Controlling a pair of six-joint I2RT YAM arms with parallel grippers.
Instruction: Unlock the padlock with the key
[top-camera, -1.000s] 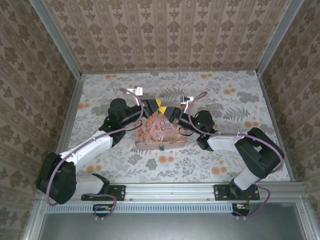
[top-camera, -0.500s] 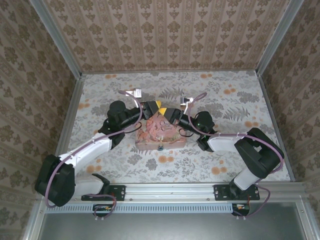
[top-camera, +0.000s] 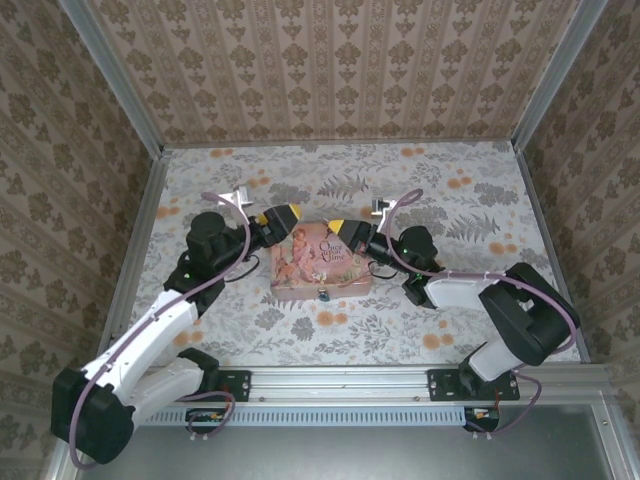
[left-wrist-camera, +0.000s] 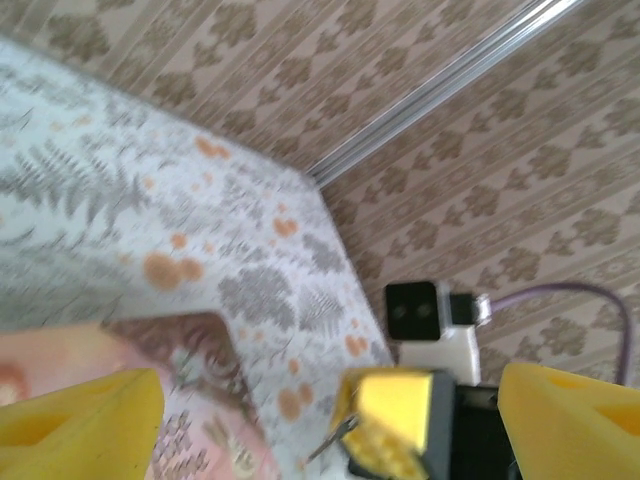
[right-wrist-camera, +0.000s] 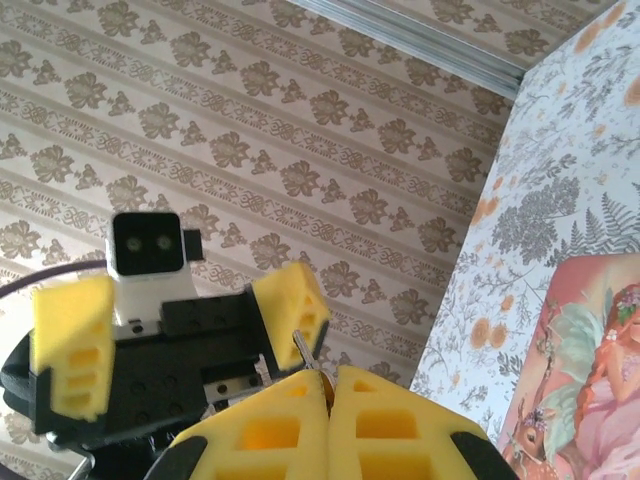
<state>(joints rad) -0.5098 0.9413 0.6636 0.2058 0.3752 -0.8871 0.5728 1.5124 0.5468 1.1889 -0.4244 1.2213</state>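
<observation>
Pink tin lid has curly script, "Once … Time" readable, middle words too small; fairy picture under it; counts: one tin, one padlock, one key, two arms, four yellow foam fingers; the padlock, tiny and dark, sits at the middle of the tin's near side; the left gripper is just off the tin's far-left corner, jaws spread wide, nothing between them; the right gripper is over the tin's far edge, fingers pinched together on the key, thin metal tip poking out of the pinch; grippers near each other, apart; table is bare floral surface all round the tin; papered walls stand left, right and beyond the tin, well apart from it; metal rail runs on the near side of the tin, apart from it.
</observation>
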